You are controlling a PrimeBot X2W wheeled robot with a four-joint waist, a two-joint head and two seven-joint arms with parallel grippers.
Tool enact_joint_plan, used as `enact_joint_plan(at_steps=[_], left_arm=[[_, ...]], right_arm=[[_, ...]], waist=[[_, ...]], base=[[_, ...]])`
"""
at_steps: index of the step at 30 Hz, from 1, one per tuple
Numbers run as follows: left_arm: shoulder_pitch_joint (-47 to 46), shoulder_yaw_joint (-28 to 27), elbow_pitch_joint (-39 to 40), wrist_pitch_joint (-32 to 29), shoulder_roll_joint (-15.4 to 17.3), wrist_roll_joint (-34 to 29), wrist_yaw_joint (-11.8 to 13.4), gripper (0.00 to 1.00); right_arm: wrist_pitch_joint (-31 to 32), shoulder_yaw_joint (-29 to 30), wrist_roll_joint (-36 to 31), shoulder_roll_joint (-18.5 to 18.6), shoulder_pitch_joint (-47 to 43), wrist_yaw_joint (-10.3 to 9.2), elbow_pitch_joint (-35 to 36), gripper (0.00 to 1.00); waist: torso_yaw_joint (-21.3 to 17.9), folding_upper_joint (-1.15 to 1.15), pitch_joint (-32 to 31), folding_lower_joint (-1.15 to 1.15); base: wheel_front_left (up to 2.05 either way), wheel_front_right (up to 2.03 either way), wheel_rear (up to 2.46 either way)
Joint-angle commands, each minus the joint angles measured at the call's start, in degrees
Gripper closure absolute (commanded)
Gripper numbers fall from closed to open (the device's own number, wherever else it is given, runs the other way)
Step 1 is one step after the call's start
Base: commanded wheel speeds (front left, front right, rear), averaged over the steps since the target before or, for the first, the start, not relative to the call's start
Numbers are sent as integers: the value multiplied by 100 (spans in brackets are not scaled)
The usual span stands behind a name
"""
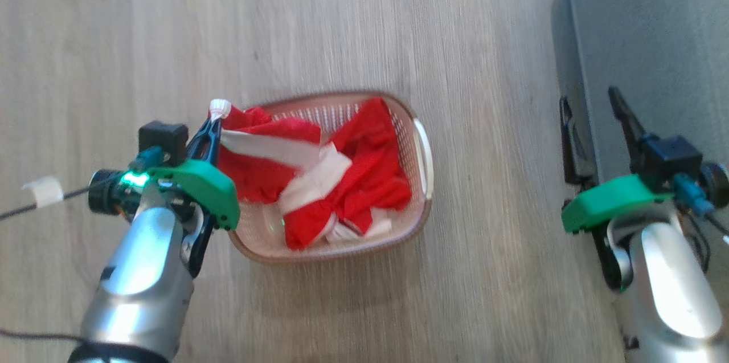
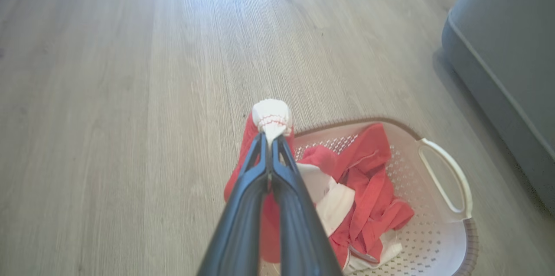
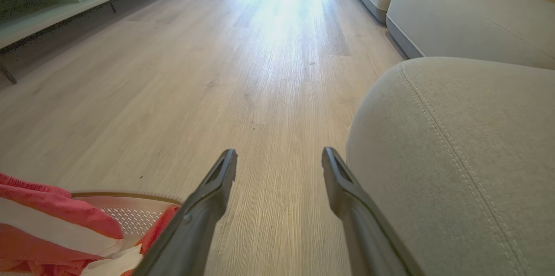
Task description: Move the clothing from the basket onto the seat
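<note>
My left end effector (image 2: 271, 141) is clamped tight on a white cuff (image 2: 272, 115) of the red-and-white clothing (image 1: 353, 175). I see the cuff held up over the left end of the basket (image 1: 427, 180). The rest of the clothing lies bunched inside the basket, which sits on the wooden floor (image 1: 342, 21). My right end effector (image 3: 279, 159) hangs with its fingers spread wide and nothing between them, just beside the rounded corner of the grey seat (image 3: 455, 159). The seat stands right of the basket, apart from it.
</note>
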State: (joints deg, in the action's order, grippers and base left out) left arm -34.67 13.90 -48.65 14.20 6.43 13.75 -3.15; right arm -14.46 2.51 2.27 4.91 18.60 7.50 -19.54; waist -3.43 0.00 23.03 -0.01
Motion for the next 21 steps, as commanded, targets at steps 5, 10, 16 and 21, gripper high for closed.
enact_joint_plan(at_steps=[5,10,16,21], left_arm=[[390,-417,816,79,285,94,162,100],[805,-604,1490,79,433,139,285,100],[1388,-689,2284,-152,591,212,424,100],[1831,-733,2991,-429,685,252,566,100]], right_arm=[[-54,-170,91,50,-340,-1,32,0],[-54,-241,136,46,-644,-1,-85,0],[-54,-267,156,63,-975,-1,-156,0],[-54,-288,123,90,-1147,-1,-152,0]], waist=[[282,0,-1096,1],[307,0,-1594,1],[309,0,-2017,1],[315,0,-2183,1]], base=[[0,0,0],[0,0,0],[0,0,0],[0,0,0]])
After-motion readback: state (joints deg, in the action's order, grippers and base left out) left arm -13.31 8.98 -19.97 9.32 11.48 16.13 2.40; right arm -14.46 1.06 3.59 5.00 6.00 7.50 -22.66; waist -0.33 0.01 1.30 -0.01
